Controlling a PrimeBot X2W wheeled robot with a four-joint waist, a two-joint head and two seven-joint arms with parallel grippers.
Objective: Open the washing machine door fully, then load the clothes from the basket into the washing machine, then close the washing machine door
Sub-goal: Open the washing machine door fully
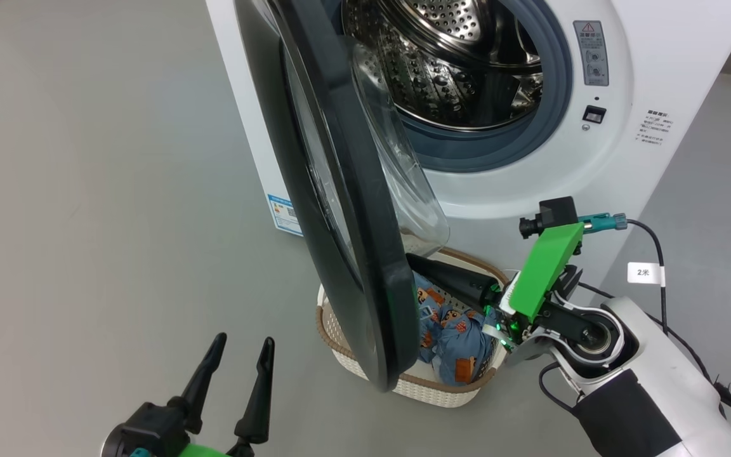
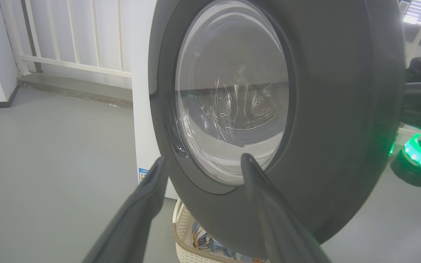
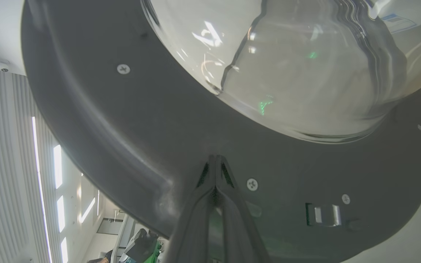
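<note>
**Door part open, loading not yet begun**

Step in hand looks like the first one, swinging the washing machine door fully open. It stands about halfway out from the washing machine, edge-on in the head view, with the steel drum exposed behind it. The right gripper has its fingers pressed together, holding nothing, and its tip is against the inner face of the door's black rim, apparently touching. The left gripper is spread wide and empty, near the door's outer face.

The next move probably calls for pushing the rim further outward until the door clears the basket, which sits on the floor directly under the door's lower edge.

Count: one machine, one door, one basket and two grippers. The clothes lie in the basket as at least two bundles, but the door hides part of them.
</note>
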